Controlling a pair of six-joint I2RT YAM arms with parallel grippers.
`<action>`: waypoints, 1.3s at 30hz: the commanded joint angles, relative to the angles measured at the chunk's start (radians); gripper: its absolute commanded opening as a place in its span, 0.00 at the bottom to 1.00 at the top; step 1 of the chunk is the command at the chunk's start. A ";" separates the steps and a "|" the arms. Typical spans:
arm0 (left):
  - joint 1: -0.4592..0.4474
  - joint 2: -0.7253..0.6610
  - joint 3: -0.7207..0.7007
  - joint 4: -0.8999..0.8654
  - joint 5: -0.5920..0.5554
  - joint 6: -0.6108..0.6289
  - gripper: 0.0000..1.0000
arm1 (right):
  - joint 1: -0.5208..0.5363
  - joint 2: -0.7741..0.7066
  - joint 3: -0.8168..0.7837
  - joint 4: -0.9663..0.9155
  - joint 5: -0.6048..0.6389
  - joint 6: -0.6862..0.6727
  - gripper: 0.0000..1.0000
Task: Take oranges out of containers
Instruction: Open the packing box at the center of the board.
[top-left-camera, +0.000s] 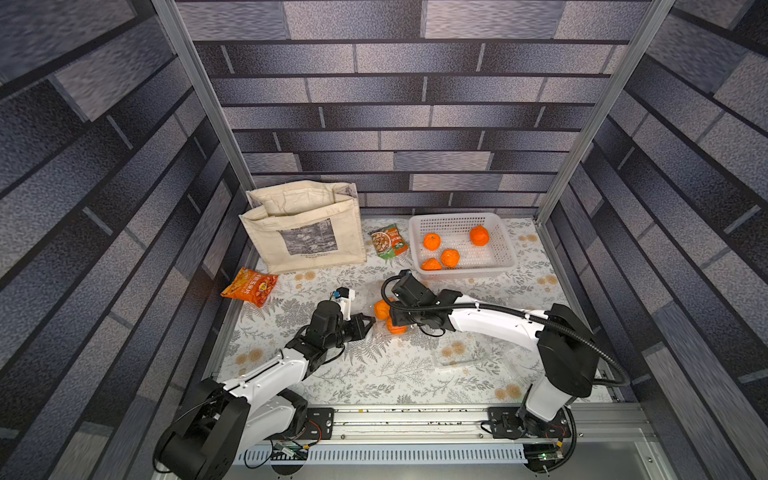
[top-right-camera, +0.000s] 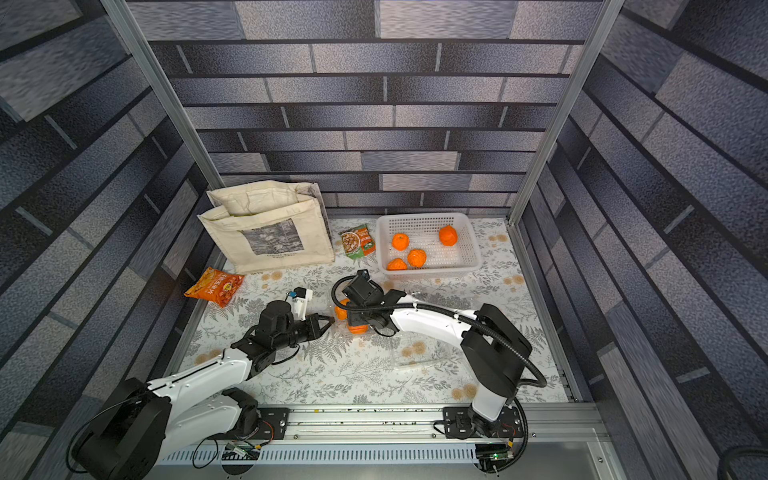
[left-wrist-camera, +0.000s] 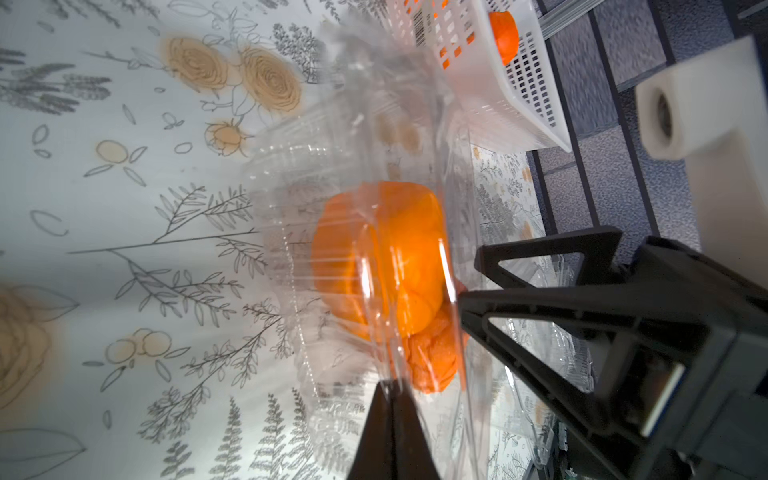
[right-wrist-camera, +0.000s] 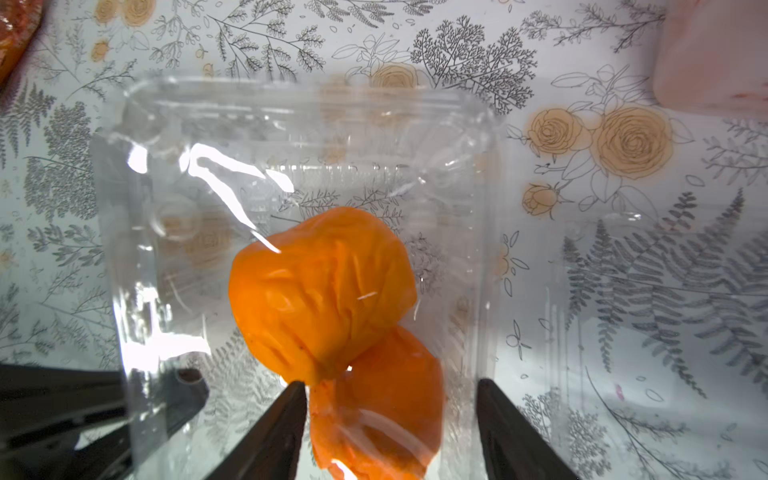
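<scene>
Two oranges (right-wrist-camera: 320, 291) (right-wrist-camera: 382, 415) lie stacked in an open clear container (right-wrist-camera: 291, 124) at mid-table, seen in both top views (top-left-camera: 381, 309) (top-right-camera: 341, 309). My left gripper (left-wrist-camera: 392, 384) is shut on the container's thin plastic rim, at its left side (top-left-camera: 371, 320). My right gripper (right-wrist-camera: 390, 384) reaches into the container from the right, open, its fingers on either side of the nearer orange; one finger (right-wrist-camera: 291, 415) touches it, while the other stands clear. In the top views the right wrist hides those jaws. Several more oranges (top-left-camera: 432, 241) lie in the white basket (top-left-camera: 457, 218).
An empty clear container (top-left-camera: 461, 353) lies right of centre on the floral cloth. A beige cloth bag (top-left-camera: 303, 232) stands at back left, a green snack packet (top-left-camera: 390, 241) next to the basket, an orange snack packet (top-left-camera: 250, 286) by the left wall.
</scene>
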 joint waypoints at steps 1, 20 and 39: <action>-0.002 -0.048 0.068 -0.050 0.063 0.054 0.00 | -0.034 -0.087 -0.054 -0.031 -0.059 -0.011 0.68; 0.011 0.021 0.164 -0.191 0.019 0.076 0.00 | -0.025 -0.315 -0.134 0.084 -0.254 0.076 0.68; -0.139 0.055 0.144 0.023 -0.004 0.032 0.00 | 0.028 -0.052 -0.073 0.151 -0.275 0.075 0.63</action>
